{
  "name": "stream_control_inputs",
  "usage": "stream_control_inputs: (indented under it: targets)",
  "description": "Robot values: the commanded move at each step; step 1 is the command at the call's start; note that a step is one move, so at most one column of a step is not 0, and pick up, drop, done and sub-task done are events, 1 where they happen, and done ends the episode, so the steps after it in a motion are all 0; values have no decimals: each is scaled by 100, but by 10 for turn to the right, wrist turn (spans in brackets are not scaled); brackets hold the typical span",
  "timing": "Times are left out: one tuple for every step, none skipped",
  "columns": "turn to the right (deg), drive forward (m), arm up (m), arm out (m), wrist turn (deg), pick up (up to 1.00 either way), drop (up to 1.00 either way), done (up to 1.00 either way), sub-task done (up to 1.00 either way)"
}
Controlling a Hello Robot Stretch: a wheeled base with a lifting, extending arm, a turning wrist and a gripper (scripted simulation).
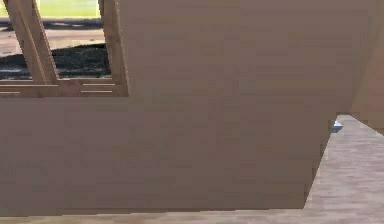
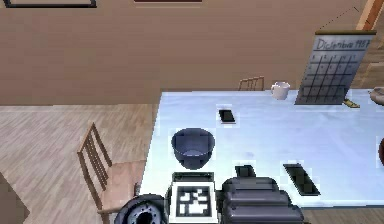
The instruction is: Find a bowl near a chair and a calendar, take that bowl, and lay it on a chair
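The bowl (image 2: 193,148), dark blue-grey, stands upright on the pale table (image 2: 290,130), toward the arm side view's left end of the table. The gripper (image 2: 147,211) shows as a dark body at the bottom edge, below the bowl. I cannot make out its far end, so I cannot tell the state of its fingers or whether it holds anything.

A wooden chair (image 2: 98,168) stands just beside the table's left edge. The calendar (image 2: 335,68) stands upright at the far right of the table.

Hazards, as I judge them:
- The bowl's rounded side may slip from the fingers. A glancing contact may push the bowl toward the table edge.
- A flat dark item (image 2: 245,171) lies near the bowl. A wide approach may sweep it off.
- The wall (image 1: 220,110) stands close ahead. Turning the base towards the chair may strike it.
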Motion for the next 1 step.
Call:
stream_control_inputs:
  targets:
    - [0, 0, 0, 30, 0, 0, 0, 0, 0]
